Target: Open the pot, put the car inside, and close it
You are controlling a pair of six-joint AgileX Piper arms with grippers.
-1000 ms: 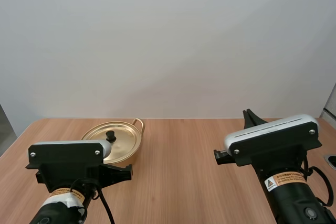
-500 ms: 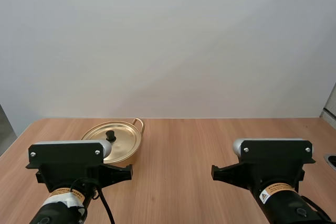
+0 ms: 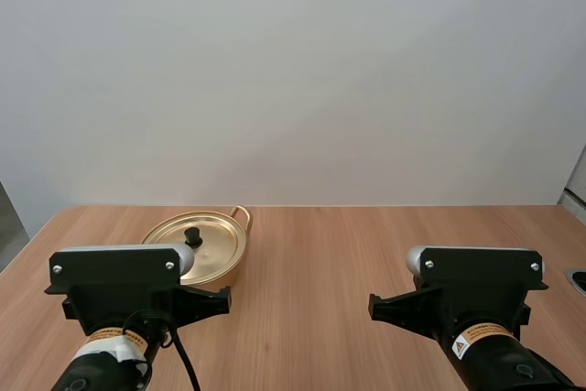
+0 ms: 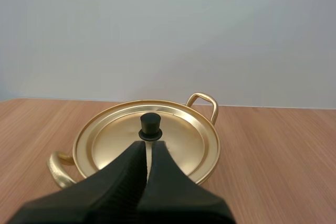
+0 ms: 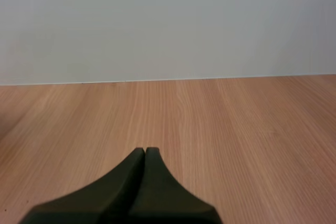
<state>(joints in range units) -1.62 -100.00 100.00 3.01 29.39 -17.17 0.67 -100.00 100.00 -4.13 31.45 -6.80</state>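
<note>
A shallow gold pot (image 3: pixel 206 249) with two loop handles stands on the wooden table at the left, its gold lid (image 4: pixel 147 139) on and topped by a black knob (image 4: pixel 150 127). My left gripper (image 4: pixel 149 146) is shut, its fingers together as one dark wedge just short of the knob and a little below it. My right gripper (image 5: pixel 145 151) is shut too, hovering over bare wood at the table's right side. In the high view both arms' wrist housings sit near the front edge, the left one (image 3: pixel 114 286) just in front of the pot.
The wooden table (image 3: pixel 330 254) runs back to a plain white wall. Open wood stretches between the two arms and beyond the right gripper. A small dark fitting (image 3: pixel 579 278) sits at the table's right edge.
The right arm has swung down and level: its gripper fingers, raised above the wrist housing a second ago, have dropped behind the housing. The left arm and the pot have stayed still.
</note>
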